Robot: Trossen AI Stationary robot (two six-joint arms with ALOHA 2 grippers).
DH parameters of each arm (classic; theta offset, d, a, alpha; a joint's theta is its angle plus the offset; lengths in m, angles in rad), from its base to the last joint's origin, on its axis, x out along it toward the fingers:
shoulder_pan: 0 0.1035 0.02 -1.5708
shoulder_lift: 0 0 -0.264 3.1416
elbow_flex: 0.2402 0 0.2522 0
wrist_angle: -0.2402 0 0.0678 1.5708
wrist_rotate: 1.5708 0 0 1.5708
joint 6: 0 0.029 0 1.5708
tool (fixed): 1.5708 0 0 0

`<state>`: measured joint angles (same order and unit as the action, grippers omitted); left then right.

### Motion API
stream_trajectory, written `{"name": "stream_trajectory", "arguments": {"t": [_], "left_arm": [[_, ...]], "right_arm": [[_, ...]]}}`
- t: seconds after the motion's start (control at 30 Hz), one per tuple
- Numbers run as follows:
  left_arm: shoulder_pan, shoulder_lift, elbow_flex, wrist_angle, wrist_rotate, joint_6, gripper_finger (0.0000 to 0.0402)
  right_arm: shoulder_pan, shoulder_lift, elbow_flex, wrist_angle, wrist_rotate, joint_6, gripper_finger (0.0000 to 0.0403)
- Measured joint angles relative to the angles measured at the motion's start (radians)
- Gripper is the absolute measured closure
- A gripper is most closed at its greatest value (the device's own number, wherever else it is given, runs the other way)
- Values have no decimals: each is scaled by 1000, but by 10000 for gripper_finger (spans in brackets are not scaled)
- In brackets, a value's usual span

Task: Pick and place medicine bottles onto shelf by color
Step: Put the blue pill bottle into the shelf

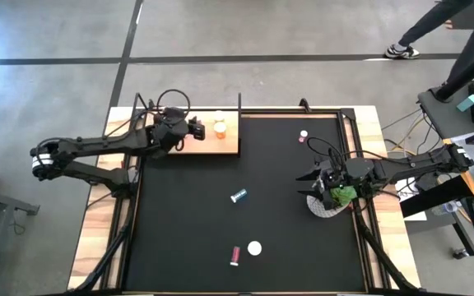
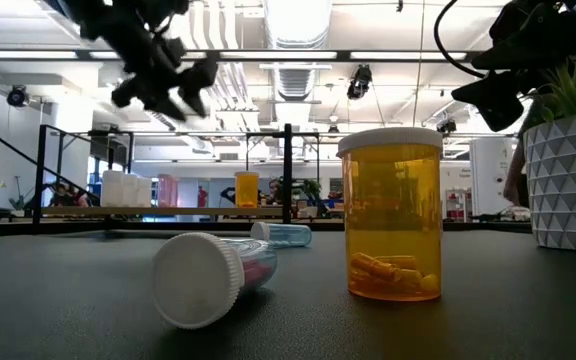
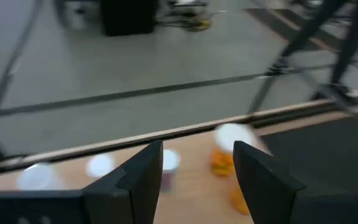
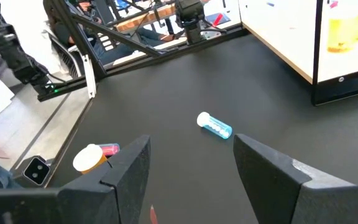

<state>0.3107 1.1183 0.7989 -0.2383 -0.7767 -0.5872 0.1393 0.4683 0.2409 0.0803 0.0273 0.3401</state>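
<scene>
The light-wood shelf (image 1: 229, 146) lies at the mat's far left corner. On it stand two orange bottles, along with white and pink ones. My left gripper (image 1: 197, 129) hovers open and empty above the shelf, beside them. The left wrist view (image 3: 197, 152) shows the orange bottles (image 3: 224, 160), a pink one (image 3: 169, 165) and white caps (image 3: 101, 165) past its fingers. On the mat, a blue bottle (image 1: 238, 196) and a pink bottle (image 1: 234, 256) lie on their sides, and an orange bottle (image 2: 390, 215) stands upright near the front. My right gripper (image 1: 313, 179) is open and empty beside the plant pot.
A white pot with a green plant (image 1: 332, 200) stands on the mat's right side, close to my right gripper. Another pink bottle (image 1: 303, 136) sits at the mat's far right. A thin frame (image 1: 239, 103) rises along the shelf's edge. People walk beyond the table's far right.
</scene>
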Motion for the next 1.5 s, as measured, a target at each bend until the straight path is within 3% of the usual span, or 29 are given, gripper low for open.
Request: {"name": "stream_trajectory", "arguments": {"t": [0.37,0.53,0.83,1.3,1.5], "left_arm": [[-192,62,135,-1,65,49,223],[-301,130,200,4,73,51,223],[-435,274,280,37,184,50,223],[-537,408,377,91,187,-88,223],[-565,519,484,156,184,-115,223]], "right_arm": [[0,0,0,0,0,0,183],[0,0,0,0,0,0,183],[0,0,0,0,0,0,183],[0,0,0,0,0,0,183],[0,0,0,5,0,0,183]]}}
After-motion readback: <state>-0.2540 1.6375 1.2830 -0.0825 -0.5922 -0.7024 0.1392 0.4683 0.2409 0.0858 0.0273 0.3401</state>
